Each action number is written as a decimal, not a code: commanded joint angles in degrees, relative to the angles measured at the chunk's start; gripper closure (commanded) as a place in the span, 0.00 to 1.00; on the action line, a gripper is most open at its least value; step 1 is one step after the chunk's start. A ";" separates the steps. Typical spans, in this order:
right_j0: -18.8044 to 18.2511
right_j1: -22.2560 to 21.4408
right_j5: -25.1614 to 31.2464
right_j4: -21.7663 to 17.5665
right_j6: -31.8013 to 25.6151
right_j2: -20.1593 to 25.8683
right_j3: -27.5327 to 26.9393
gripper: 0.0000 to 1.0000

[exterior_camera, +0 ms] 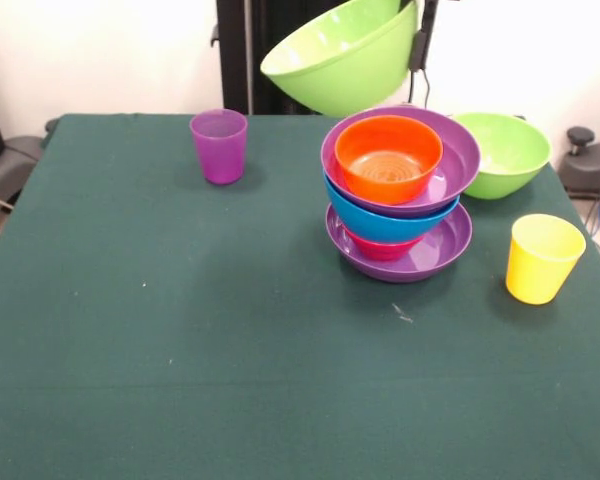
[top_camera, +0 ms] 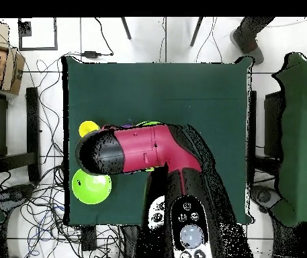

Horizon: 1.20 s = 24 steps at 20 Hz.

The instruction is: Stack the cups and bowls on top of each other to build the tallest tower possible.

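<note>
Hand grips tilted lime green bowl by rim, above tower.

No text, label, brand, number or sign can be read in either view: the cups, the bowls, the green worktop and the red and black arm all show plain, unmarked surfaces.
</note>
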 commanded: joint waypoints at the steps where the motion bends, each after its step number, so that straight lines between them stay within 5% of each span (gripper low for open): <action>1: 4.80 4.29 -0.54 1.27 14.71 -4.63 -2.15 1.00; 24: 8.47 8.25 -8.30 4.30 13.03 -10.40 -1.05 1.00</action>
